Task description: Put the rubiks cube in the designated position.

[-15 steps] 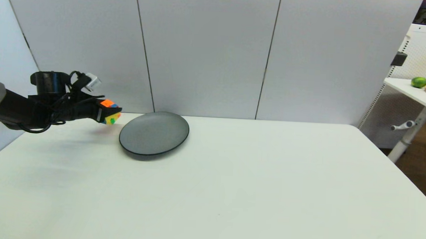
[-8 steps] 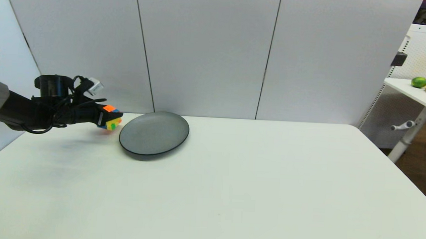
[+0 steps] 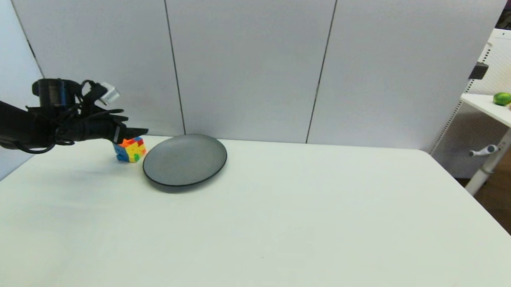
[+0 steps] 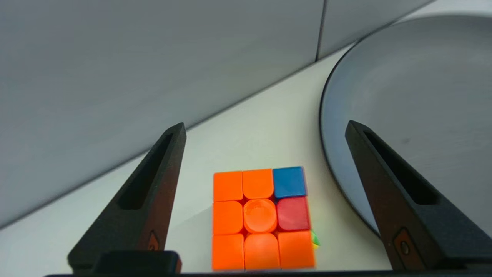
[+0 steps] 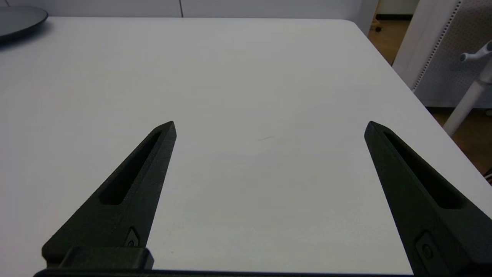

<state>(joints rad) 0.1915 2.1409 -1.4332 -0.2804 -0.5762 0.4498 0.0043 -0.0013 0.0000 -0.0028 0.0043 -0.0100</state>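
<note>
One rubiks cube (image 3: 130, 149) sits on the table (image 3: 277, 232), just beside the grey plate (image 3: 185, 160); my left gripper (image 3: 136, 131) hovers above it, jaws spread wide, holding nothing, seemingly having set it there.

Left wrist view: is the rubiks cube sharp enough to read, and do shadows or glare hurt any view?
Left wrist view: the rubiks cube is slightly soft along its lower edge, but its colours read clearly between the open left hand. Head view: only a soft shadow under the grey plate, no glare. Right wrist view: evenly lit table, right hand sharp.
</note>
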